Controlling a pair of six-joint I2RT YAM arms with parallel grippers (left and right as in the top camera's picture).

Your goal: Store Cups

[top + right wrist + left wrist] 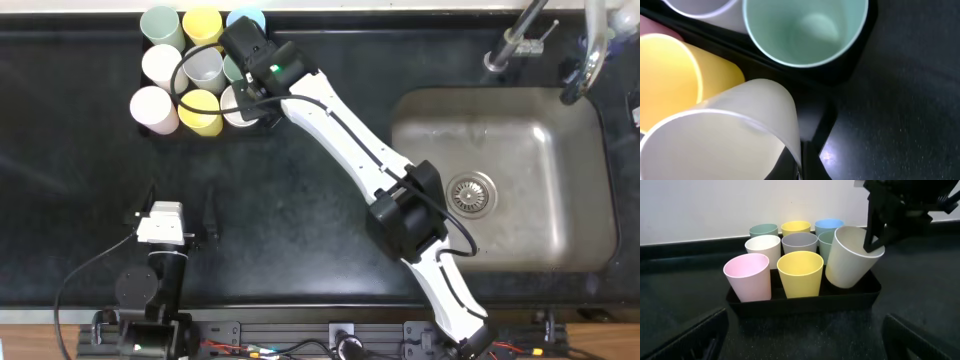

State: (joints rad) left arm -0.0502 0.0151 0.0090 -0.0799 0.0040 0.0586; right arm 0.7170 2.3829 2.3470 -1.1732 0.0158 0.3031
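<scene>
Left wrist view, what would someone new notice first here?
A black tray packed with pastel cups stands at the counter's back edge. The right gripper holds a cream cup tilted at the tray's corner nearest the steel sink. That sink takes up the counter's right side.
</scene>
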